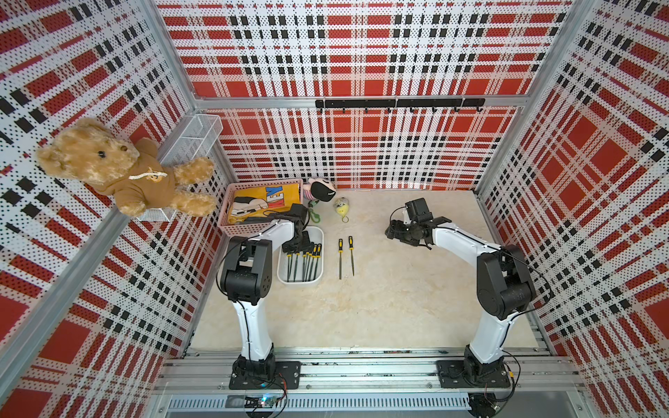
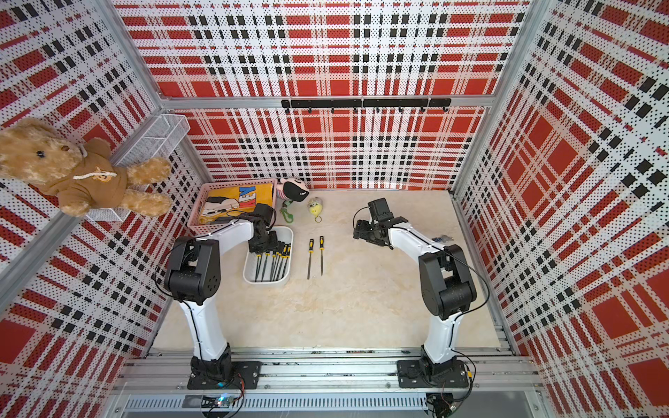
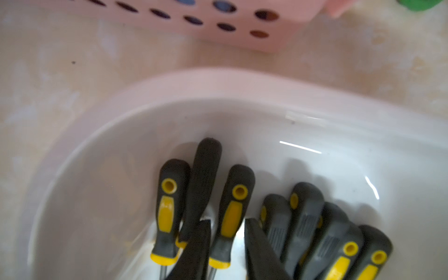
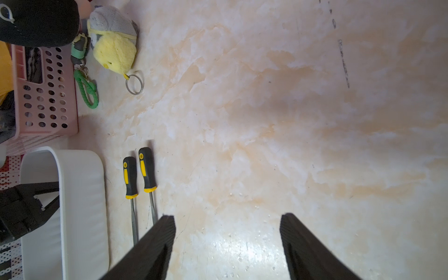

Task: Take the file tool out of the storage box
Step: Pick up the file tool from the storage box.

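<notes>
File handles (image 1: pixel 317 250) in storage box (image 1: pixel 301 282) partly hidden under left gripper (image 1: pixel 296 247).

We see a plain white tub (image 1: pixel 299 283) here, and the files (image 3: pixel 167 213) in it have dark grey handles with yellow bits. Behind the tub there's a pink basket (image 1: pixel 246 228) dotted with holes. The table (image 1: pixel 380 307) under the tub is creamy marble-look, and the walls (image 1: pixel 362 54) are red, white and black plaid.

Left arm (image 1: pixel 275 234) is bending down, left fingers (image 3: pixel 261 252) seemingly parted slightly; right arm (image 1: pixel 457 239) is hovering, right fingers (image 4: pixel 155 244) spread wide.
</notes>
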Robot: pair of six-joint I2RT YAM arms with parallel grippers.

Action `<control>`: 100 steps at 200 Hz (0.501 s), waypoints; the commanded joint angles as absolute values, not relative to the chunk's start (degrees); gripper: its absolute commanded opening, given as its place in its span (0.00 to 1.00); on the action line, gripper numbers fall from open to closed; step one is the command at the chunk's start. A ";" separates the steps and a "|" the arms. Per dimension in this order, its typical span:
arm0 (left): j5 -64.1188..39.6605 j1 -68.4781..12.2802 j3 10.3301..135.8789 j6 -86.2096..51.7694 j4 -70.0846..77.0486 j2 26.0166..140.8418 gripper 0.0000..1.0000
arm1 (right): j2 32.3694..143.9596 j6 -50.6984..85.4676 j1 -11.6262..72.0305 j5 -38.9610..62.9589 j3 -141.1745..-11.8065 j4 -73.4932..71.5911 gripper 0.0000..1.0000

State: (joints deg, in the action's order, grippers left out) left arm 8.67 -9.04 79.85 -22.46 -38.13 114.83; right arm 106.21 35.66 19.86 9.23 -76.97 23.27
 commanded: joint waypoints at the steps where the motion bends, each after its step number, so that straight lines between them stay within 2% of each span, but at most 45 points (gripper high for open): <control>1: 9.76 -8.78 78.91 -21.97 -38.84 116.67 0.32 | 107.75 35.68 20.15 9.17 -77.23 23.93 0.76; 60: 10.15 -9.03 79.36 -22.12 -39.29 117.85 0.29 | 108.09 35.60 20.13 9.36 -77.43 24.30 0.76; 100: 10.70 -9.14 80.79 -22.19 -39.68 116.79 0.03 | 107.67 35.78 20.13 8.98 -76.90 23.86 0.76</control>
